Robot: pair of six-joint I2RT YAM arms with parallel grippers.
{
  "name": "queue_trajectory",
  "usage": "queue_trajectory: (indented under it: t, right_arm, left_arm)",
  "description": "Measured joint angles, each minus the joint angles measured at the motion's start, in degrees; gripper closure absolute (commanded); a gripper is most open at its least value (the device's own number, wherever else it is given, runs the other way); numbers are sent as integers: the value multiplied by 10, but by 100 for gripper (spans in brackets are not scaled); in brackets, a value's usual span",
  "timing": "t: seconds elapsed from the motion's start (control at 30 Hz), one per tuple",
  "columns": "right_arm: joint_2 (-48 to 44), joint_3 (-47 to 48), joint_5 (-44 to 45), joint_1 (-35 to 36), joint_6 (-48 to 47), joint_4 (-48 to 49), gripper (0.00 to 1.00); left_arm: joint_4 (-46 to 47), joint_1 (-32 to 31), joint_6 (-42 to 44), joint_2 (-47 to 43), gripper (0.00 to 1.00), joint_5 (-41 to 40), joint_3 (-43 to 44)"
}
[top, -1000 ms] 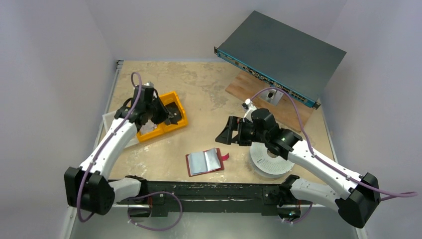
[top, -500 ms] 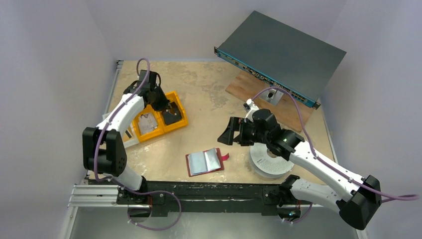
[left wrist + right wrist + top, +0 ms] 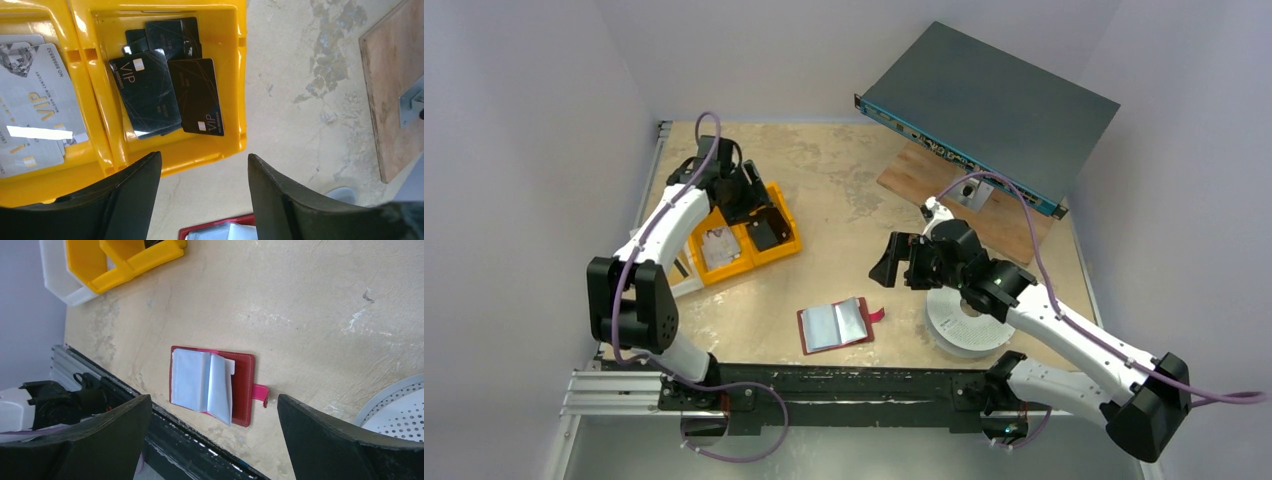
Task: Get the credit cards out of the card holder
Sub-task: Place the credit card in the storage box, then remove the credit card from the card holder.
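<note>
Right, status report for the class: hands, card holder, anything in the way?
Left hand open, empty, over yellow bin of black VIP cards. Right hand open, facing card holder, not touching. Holder lies open on table, nothing blocking.

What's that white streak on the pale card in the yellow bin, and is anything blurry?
Left wrist view: the streak is glare off the pale VIP card in the yellow bin; the black VIP cards show fainter sheen; the left fingers look soft-edged. Right wrist view: the card holder is sharp, the right fingers dark and soft. Top view: even light, faint shadows.
</note>
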Motion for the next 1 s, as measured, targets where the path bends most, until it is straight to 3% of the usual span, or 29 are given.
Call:
queue_trajectory:
  t: [0.17, 0.5, 0.77, 1.0]
  right_arm:
    - [36, 11, 16, 13, -10, 0, 1]
    - [147, 71, 89, 146, -8, 9, 1]
    - [215, 94, 148, 193, 9, 7, 6]
    - [282, 122, 165, 228, 21, 15, 14]
  left_arm:
    - [-13, 0, 8, -78, 29, 14, -23]
    - [-35, -25, 21, -288, 27, 64, -168]
    - [-58, -94, 23, -369, 26, 81, -247]
    - [-65, -108, 25, -395, 26, 86, -278]
